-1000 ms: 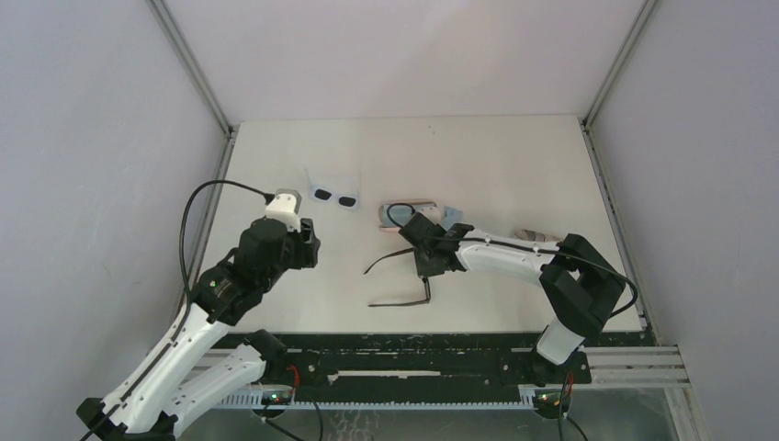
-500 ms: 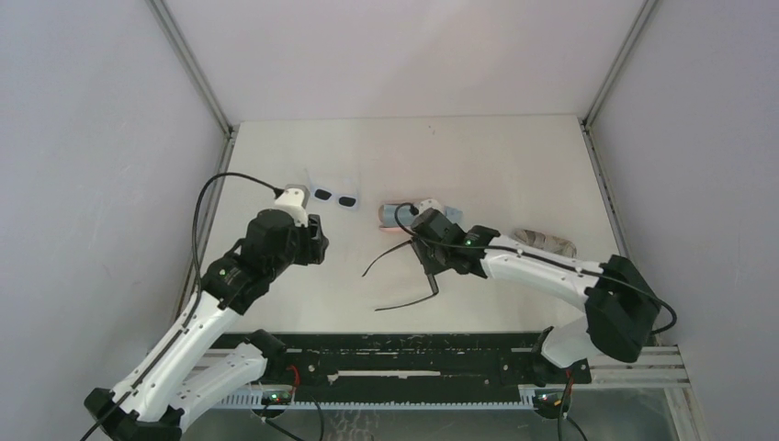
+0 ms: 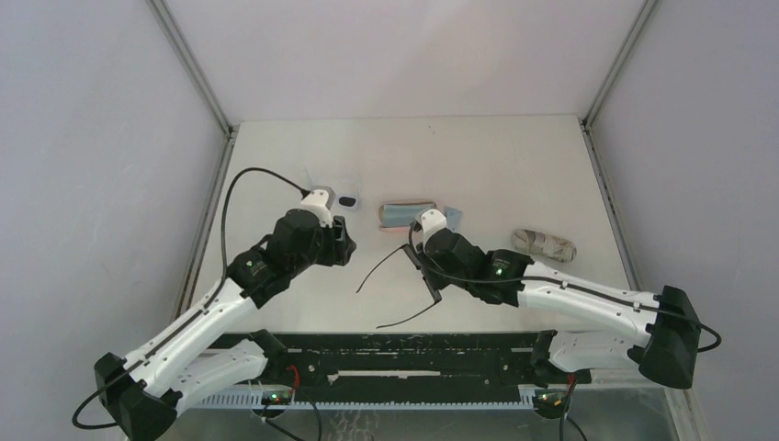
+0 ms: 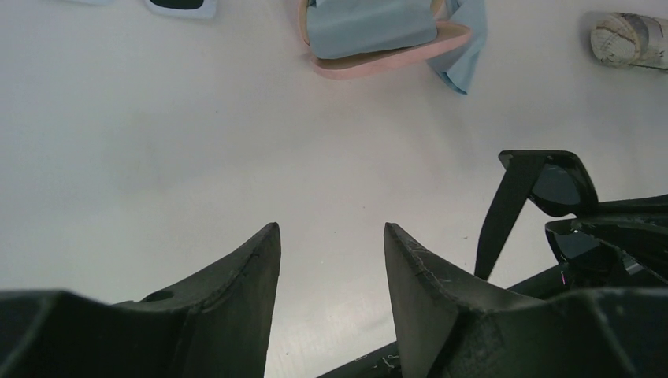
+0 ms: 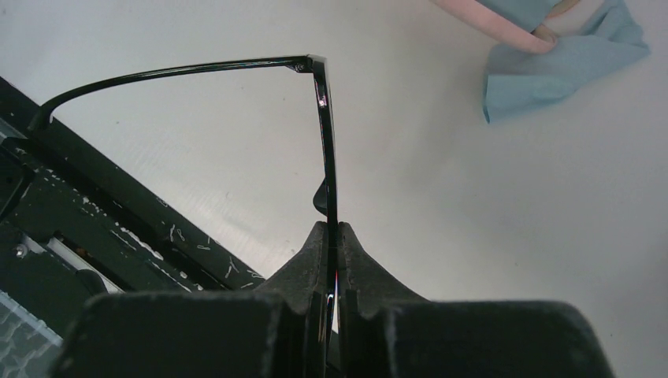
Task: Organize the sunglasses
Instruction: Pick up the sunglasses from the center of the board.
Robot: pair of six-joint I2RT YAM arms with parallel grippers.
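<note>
My right gripper (image 3: 430, 272) (image 5: 332, 232) is shut on the front of the black sunglasses (image 3: 405, 316) (image 5: 326, 134). It holds them edge-on above the table, and their thin arms trail left toward the near edge. They also show at the right of the left wrist view (image 4: 551, 185). The white sunglasses (image 3: 347, 199) (image 4: 183, 6) lie at the back left, mostly hidden behind my left wrist. My left gripper (image 3: 345, 243) (image 4: 331, 236) is open and empty over bare table, between the two pairs.
An open pink case (image 3: 409, 213) (image 4: 386, 53) (image 5: 496, 22) holds a light-blue cloth (image 4: 370, 27). A second blue cloth (image 3: 455, 217) (image 5: 559, 67) lies beside it. A patterned rolled pouch (image 3: 542, 243) (image 4: 630, 39) lies to the right. The black rail (image 3: 413, 344) runs along the near edge.
My left arm has reached forward and right, now covering most of the white sunglasses. My right gripper has carried the black sunglasses slightly right and nearer, and the right arm has stretched out.
</note>
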